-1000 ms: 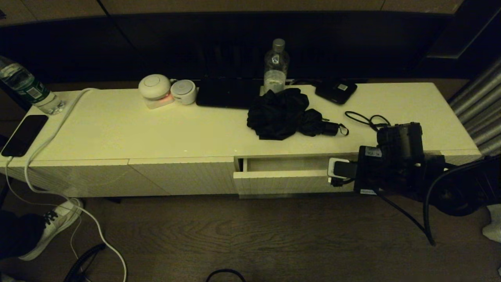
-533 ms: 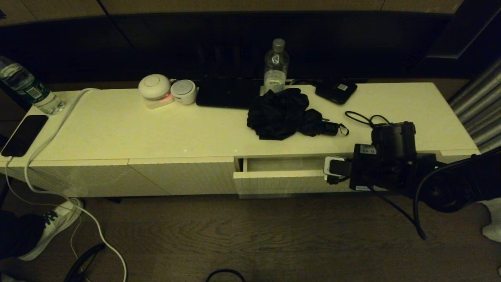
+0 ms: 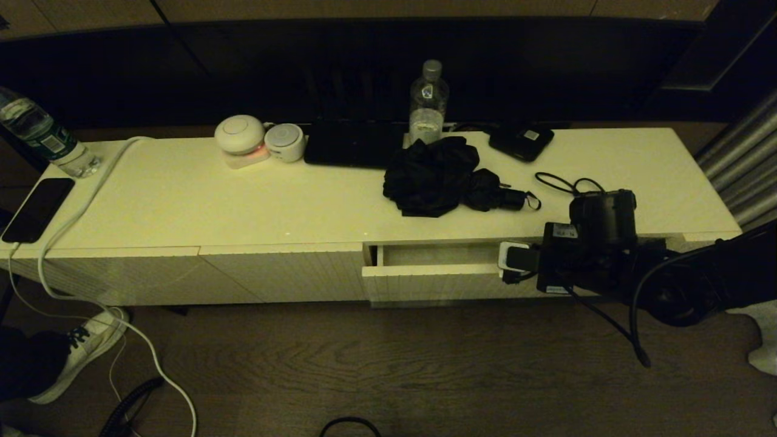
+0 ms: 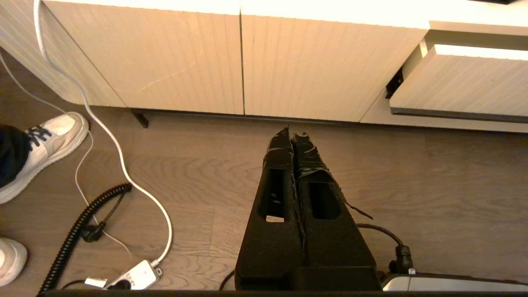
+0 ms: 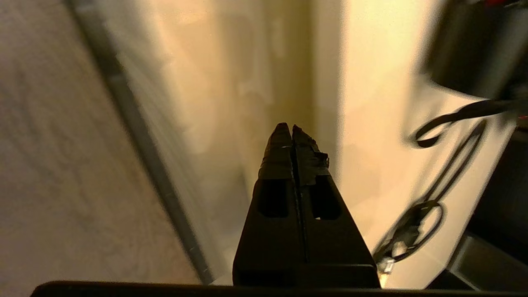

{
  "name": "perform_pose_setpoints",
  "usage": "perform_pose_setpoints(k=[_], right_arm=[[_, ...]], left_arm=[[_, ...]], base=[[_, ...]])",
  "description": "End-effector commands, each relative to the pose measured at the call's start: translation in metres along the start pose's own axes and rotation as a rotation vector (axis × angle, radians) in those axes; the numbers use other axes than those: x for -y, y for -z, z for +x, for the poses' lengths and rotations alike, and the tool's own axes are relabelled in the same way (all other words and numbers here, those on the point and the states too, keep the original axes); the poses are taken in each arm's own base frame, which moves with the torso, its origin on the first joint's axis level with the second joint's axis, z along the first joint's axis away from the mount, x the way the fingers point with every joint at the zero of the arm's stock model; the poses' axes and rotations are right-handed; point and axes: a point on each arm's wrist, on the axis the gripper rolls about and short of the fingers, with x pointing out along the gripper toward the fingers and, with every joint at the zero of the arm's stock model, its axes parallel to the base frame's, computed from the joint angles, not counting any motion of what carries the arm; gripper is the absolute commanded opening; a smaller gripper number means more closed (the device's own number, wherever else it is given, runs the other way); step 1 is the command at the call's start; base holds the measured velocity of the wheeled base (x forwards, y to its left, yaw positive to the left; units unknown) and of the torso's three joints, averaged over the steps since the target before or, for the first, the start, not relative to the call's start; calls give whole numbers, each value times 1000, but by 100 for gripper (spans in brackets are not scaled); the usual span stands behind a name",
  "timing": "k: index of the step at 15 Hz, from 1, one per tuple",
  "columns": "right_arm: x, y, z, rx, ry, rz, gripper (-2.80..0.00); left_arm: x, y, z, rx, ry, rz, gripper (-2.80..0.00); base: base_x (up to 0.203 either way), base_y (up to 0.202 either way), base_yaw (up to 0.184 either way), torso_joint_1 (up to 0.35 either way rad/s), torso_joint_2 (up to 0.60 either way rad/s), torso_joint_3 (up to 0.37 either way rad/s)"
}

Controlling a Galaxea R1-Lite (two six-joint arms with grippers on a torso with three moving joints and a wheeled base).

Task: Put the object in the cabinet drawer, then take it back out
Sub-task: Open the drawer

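Observation:
The cabinet drawer [image 3: 437,282] stands pulled out a little at the right of the low white cabinet, and the part of its inside that I can see is plain white. In the left wrist view its ribbed front [image 4: 462,82] has a dark handle strip along the lower edge. My right gripper [image 3: 516,262] is shut and holds nothing, and it sits over the drawer's right part. In the right wrist view the right gripper [image 5: 292,128] points along the drawer's inside. A black folded umbrella [image 3: 449,176] lies on the cabinet top behind the drawer. My left gripper [image 4: 293,134] hangs shut over the floor, low before the cabinet.
On the cabinet top [image 3: 182,200] stand a water bottle [image 3: 428,103], two round white devices [image 3: 255,141], a black flat box [image 3: 521,141], a phone [image 3: 37,208] and a looped black cable [image 3: 570,184]. A white cable [image 3: 79,303] and a shoe [image 3: 85,349] lie on the floor at the left.
My right arm has moved to the left along the drawer and slightly toward the cabinet. The drawer front has not moved.

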Motion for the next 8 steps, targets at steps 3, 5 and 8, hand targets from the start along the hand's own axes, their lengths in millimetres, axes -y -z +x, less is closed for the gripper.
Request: perform_pose_setpoints(k=[3,5,8], right_arm=[[-4,4,1,-10,-14,-25,-280],[-14,7,-1,-18,-44,-31,-280],[-23,9,-1,-22,-75,-34,-280]], left_arm=[[0,0,0,2,-1,-1,-280],[0,0,0,2,-1,-1,-280],[0,0,0,2,-1,-1,-280]], base=[[0,0,0,0,0,0],[0,0,0,0,0,0],[0,0,0,0,0,0]])
